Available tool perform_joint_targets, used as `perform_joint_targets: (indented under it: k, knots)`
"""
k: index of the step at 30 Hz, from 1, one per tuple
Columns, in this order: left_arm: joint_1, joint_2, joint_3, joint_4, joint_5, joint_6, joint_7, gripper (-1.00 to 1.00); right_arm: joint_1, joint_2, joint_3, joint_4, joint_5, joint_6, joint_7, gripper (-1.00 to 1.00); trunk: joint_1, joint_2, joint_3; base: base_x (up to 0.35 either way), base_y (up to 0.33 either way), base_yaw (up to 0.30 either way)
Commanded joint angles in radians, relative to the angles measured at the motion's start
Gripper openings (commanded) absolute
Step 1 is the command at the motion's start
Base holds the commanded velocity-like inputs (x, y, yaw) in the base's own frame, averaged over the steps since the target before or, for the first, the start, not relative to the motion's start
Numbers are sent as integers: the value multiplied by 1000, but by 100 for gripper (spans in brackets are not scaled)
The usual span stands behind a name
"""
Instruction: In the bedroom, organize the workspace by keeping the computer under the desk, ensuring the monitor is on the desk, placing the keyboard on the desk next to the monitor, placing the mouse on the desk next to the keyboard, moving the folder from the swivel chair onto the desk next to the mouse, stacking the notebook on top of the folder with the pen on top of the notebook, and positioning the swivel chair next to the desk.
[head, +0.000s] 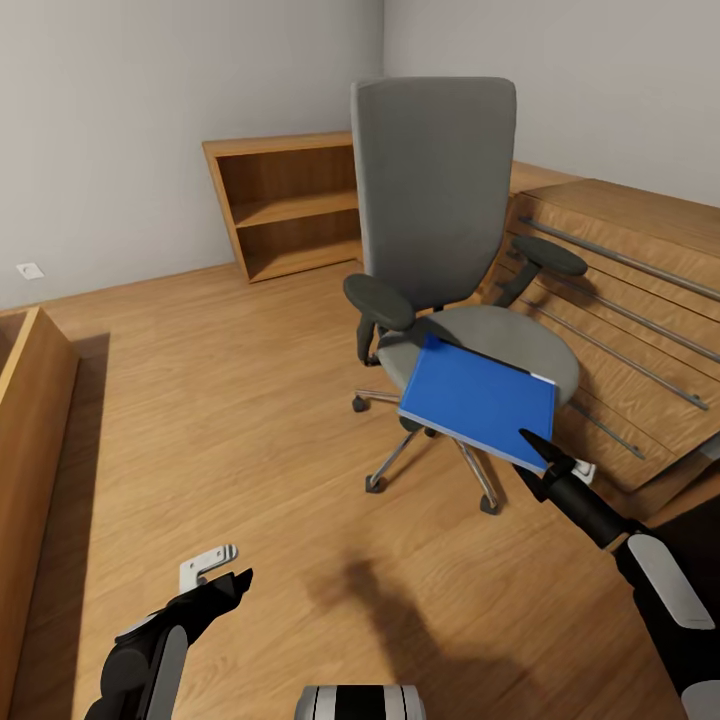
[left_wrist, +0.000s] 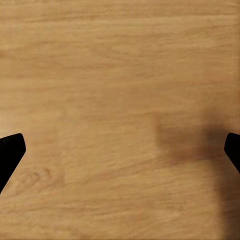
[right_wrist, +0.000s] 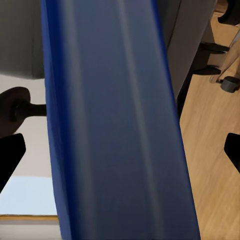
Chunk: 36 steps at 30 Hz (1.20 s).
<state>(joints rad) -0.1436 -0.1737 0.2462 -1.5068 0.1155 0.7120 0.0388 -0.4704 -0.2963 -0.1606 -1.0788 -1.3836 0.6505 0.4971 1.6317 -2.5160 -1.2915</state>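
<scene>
The grey swivel chair (head: 440, 230) stands in the middle of the wooden floor, seat facing me. The blue folder (head: 478, 398) lies tilted on the seat, and its near edge juts out past the seat's front. My right gripper (head: 548, 460) is at the folder's near corner. In the right wrist view the folder (right_wrist: 117, 125) runs between the two fingertips (right_wrist: 10, 157), which stand wide apart and clear of it. My left gripper (head: 225, 585) hangs low over bare floor at the lower left, open and holding nothing (left_wrist: 120, 155).
An empty wooden bookshelf (head: 290, 205) stands against the back wall. A large wooden unit with metal rails (head: 620, 300) lies close behind the chair on the right. Another wooden piece (head: 30, 450) lines the left edge. Open floor lies between me and the chair.
</scene>
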Motion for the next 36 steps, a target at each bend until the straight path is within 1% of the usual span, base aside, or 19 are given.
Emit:
perform_joint_targets:
  k: [1,21,22,34,36]
  knots:
    - [-1,-1,2,-1,10,5,4,100,-1,0,0,0,-5,7,0,100,0,0,-1,17,4,0]
    - [-1,-1,2,0,10,6,4,100,-1,0,11,0,-5,6,0,100,0,0,-1,2,1,0]
    - [-1,-1,2,0,10,6,4,100,-1,0,12,0,-5,6,0,-100,0,0,-1,0,0,0]
    - [-1,1,2,0,11,6,4,100,-1,0,19,-1,-5,6,0,-100,0,0,-1,0,0,0]
    - [-1,1,2,0,12,6,4,100,-1,0,19,-1,-5,6,0,-100,-1,0,7,0,0,0]
